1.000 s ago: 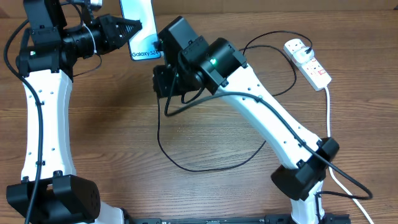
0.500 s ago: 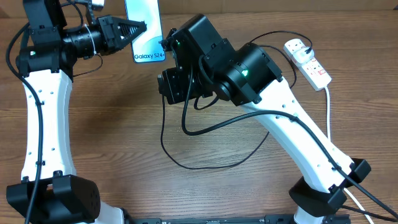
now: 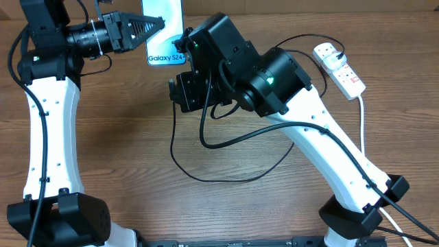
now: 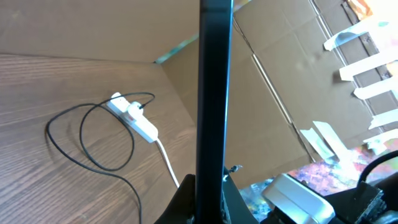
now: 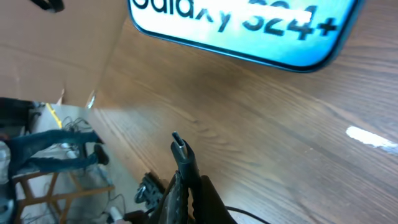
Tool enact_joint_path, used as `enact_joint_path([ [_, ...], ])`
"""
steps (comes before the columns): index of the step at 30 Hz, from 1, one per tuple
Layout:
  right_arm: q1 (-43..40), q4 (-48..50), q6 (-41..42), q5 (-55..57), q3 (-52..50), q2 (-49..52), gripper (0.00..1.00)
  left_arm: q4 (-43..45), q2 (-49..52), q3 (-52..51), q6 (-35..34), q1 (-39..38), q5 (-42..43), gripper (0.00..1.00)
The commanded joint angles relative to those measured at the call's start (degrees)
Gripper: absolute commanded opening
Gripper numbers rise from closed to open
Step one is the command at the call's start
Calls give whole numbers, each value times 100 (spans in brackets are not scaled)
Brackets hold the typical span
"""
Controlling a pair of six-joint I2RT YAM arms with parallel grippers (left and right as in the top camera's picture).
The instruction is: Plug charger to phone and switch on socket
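My left gripper (image 3: 156, 24) is shut on the phone (image 3: 165, 31), holding it off the table at the back; its light blue screen reads "Galaxy S24+". In the left wrist view the phone (image 4: 214, 87) stands edge-on between the jaws (image 4: 208, 186). My right gripper (image 5: 186, 180) is shut on the charger's connector end (image 5: 180, 149), whose tip points up at the phone's bottom edge (image 5: 249, 31) with a gap between them. The black charger cable (image 3: 226, 175) loops over the table to its plug in the white socket strip (image 3: 341, 67) at the back right.
The socket strip's thick white lead (image 3: 362, 123) runs down the right side past the right arm's base (image 3: 350, 213). The left arm's base (image 3: 58, 219) stands at the front left. Cardboard walls (image 4: 267, 81) close the table's far side.
The left gripper has carried the phone up and to the right. The right arm raised its gripper and turned it a little.
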Motion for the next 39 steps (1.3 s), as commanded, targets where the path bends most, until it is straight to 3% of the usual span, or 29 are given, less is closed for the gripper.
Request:
enact_joint_path([
  [1, 11, -26, 26, -238, 76, -48, 4, 90, -13, 76, -151, -63, 308, 4],
  [9, -280, -229, 203, 160, 76, -48, 4, 26, -13, 76, -122, -79, 304, 4],
  [21, -787, -557, 201, 472, 76, -48, 4, -728, -15, 76, 468, -199, 306, 4],
  [30, -1226, -815, 177, 474, 76, -48, 4, -2120, -26, 76, 1746, -199, 210, 4],
  [39, -1290, -828, 157, 518, 76, -48, 4, -3333, -334, 76, 2590, -199, -551, 4],
])
